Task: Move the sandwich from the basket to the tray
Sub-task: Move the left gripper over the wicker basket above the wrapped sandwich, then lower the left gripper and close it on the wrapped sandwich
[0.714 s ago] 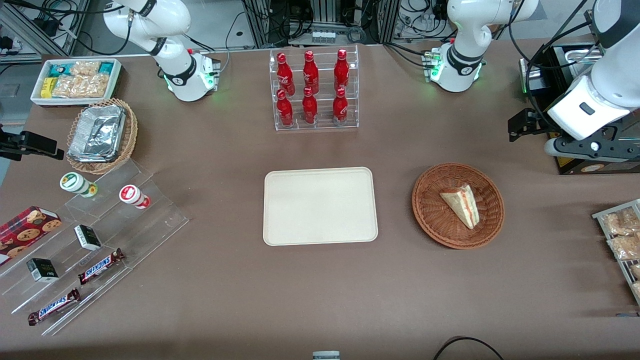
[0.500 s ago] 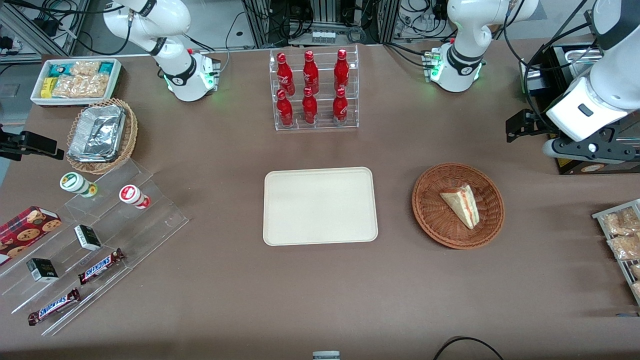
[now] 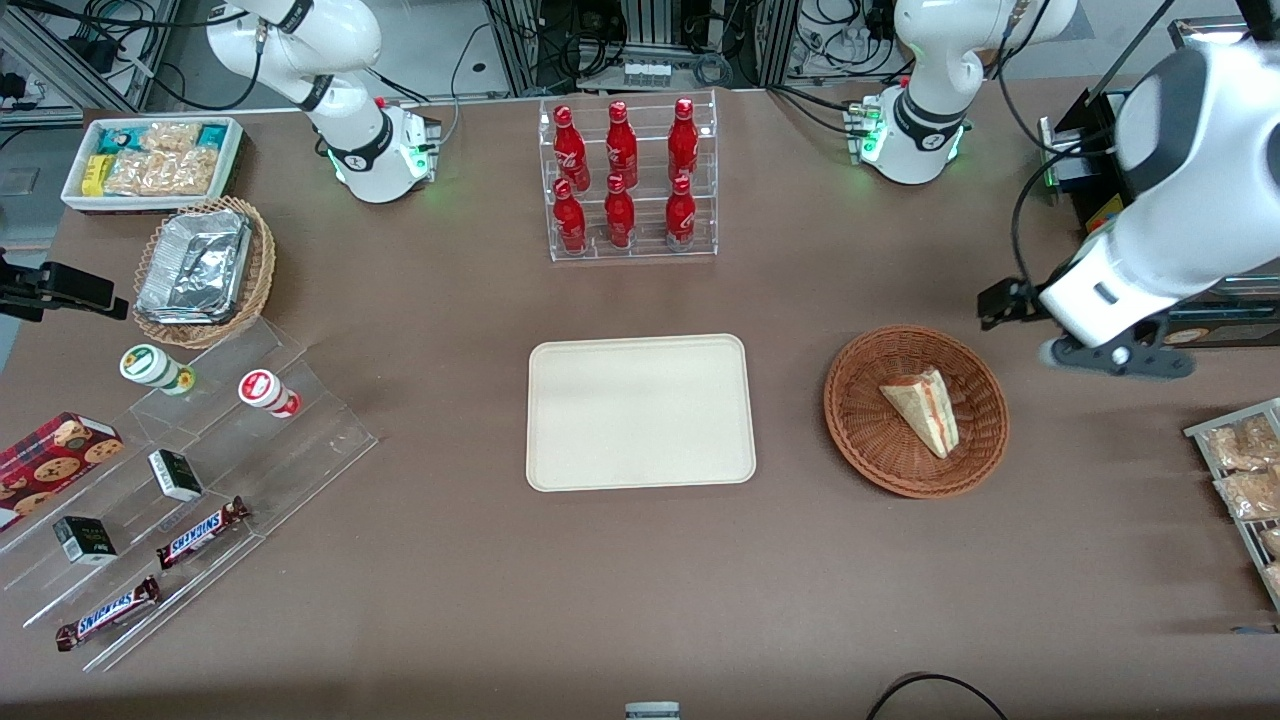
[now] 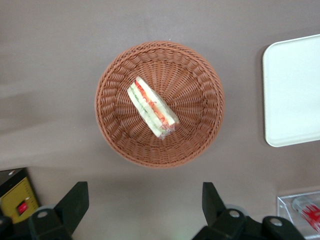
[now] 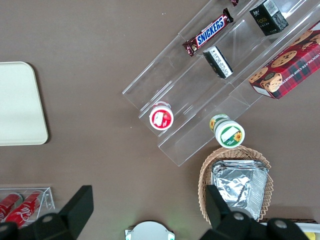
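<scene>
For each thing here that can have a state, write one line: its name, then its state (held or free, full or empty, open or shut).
Sandwich: free, lying in the basket.
Basket: holds only the sandwich.
Tray: empty.
Gripper: open, holding nothing, raised above the table beside the basket.
Bottle rack: holds six red bottles, all upright.

sandwich in basket, tray beside; gripper above
</scene>
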